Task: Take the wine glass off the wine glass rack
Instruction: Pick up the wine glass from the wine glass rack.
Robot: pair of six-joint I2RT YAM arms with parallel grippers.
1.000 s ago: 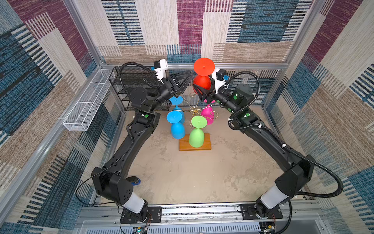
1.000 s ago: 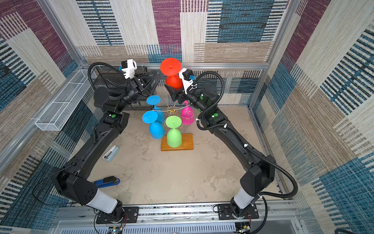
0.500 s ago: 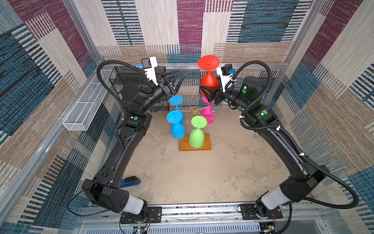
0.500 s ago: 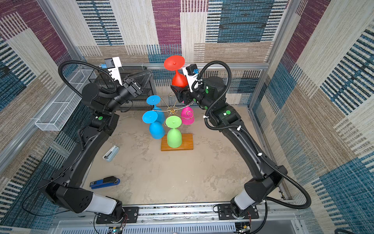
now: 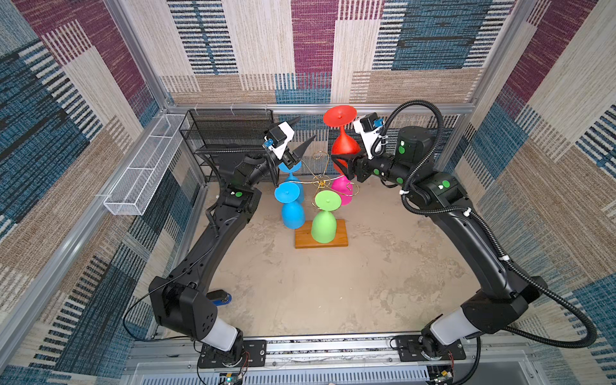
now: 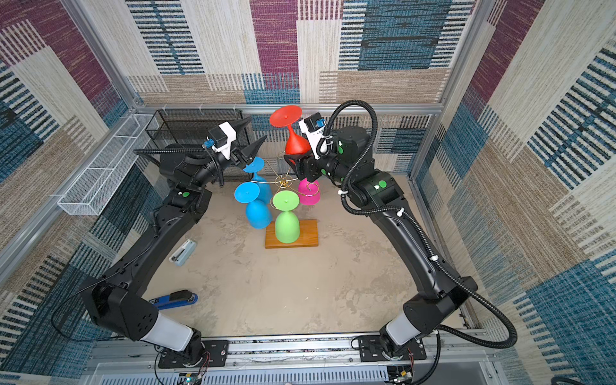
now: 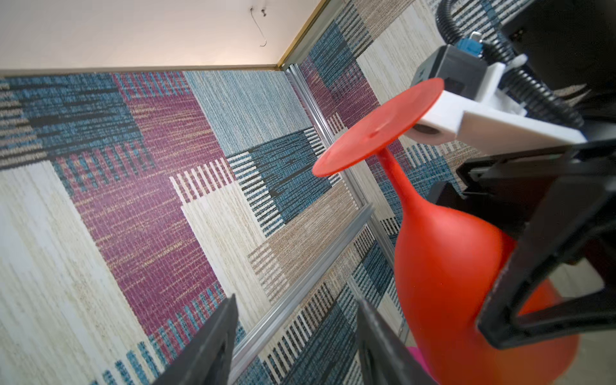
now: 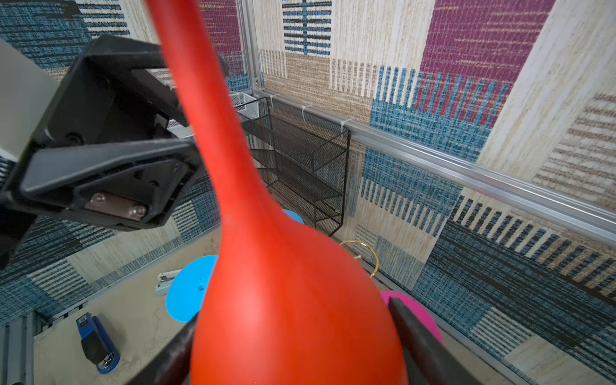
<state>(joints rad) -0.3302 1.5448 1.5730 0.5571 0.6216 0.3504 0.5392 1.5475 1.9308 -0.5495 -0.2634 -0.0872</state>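
Clasping a red wine glass by its bowl, foot up, right gripper jaws spread wide, one o'clock of gold rack, left gripper gaping empty, beige tabletop, patchwork walls

red wine glass inverted, above gold rack

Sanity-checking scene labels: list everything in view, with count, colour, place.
red wine glass: 1, red, held foot-up above rack
blue wine glasses: 2, blue, hanging, rack's left
green wine glass: 1, green, hanging, rack's front
pink wine glass: 1, pink, hanging, rack's right
wine glass rack: 1, gold wire, wooden base, mid-table
mesh shelf: 1, black, back left
wire basket: 1, white, left wall
blue stapler: 1, blue, by left arm
pale stapler: 1, whitish, by left arm
left gripper: black, fingers open, empty
right gripper: black, gripping red wine glass bowl
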